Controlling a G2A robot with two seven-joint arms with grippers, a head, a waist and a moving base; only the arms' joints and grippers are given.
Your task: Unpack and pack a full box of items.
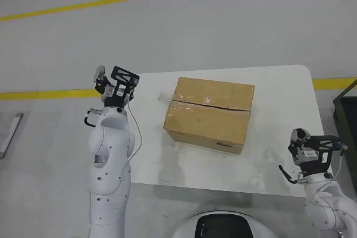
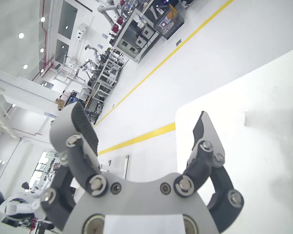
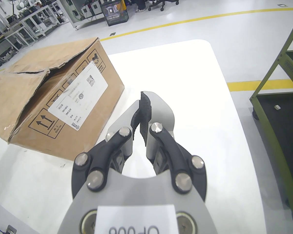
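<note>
A brown cardboard box [image 1: 209,114] rests in the middle of the white table [image 1: 273,160], its top flaps folded down with a seam across them. A white label is stuck on the side of the box [image 3: 51,91] that shows in the right wrist view. My left gripper [image 2: 139,125] is open and empty over the table's far left corner, well left of the box. My right gripper [image 3: 142,113] is shut on nothing near the table's front right edge, right of the box.
A dark green metal cart [image 3: 278,113] stands off the table's right side, close to my right arm. Yellow floor lines [image 1: 41,94] run behind the table. Bare table surface lies in front of the box and to its right.
</note>
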